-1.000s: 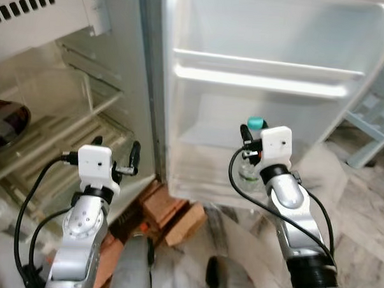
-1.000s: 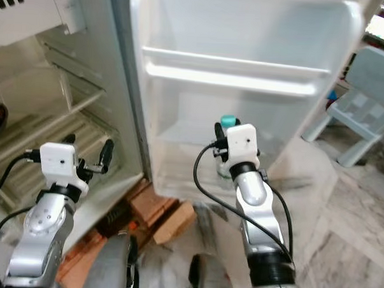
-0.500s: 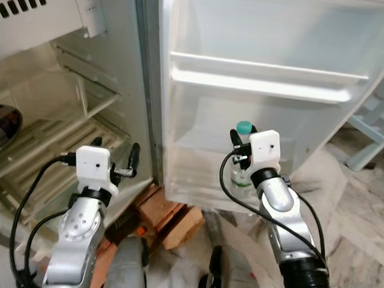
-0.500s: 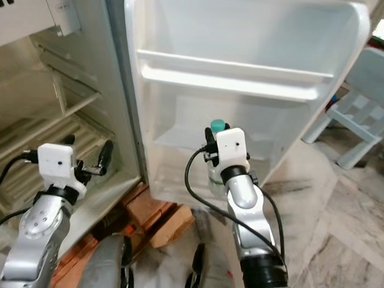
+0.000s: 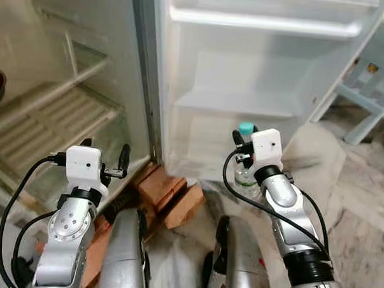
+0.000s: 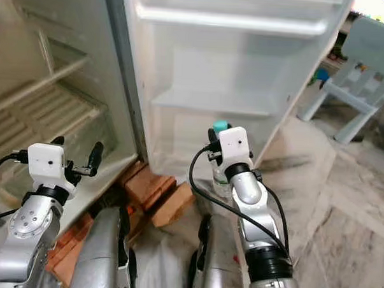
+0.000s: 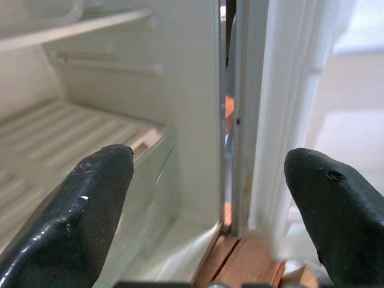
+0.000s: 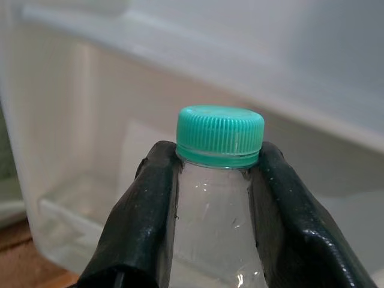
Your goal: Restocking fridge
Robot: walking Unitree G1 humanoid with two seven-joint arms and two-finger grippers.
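A clear plastic bottle [image 8: 213, 234] with a teal cap [image 5: 245, 128] is upright in my right gripper [image 8: 213, 180], which is shut on its neck just under the cap. It hangs low in front of the open fridge door [image 5: 259, 70], below the door's lower shelf [image 5: 235, 110]. My left gripper [image 5: 106, 154] is open and holds nothing. It is raised near the fridge body's bottom edge, and its fingers [image 7: 90, 198] face the hinge gap between the cabinet and the door.
The fridge cabinet [image 5: 53, 112] stands open on the left with slatted shelves. Reddish bricks [image 5: 170, 194] lie under its front corner. A light blue chair [image 5: 373, 88] stands to the right on the marble floor. My own legs [image 5: 126, 256] are below.
The whole picture has shifted, with the fridge now higher in view, so the camera moved. My right gripper still holds the bottle, now lower against the door. The left gripper stays open.
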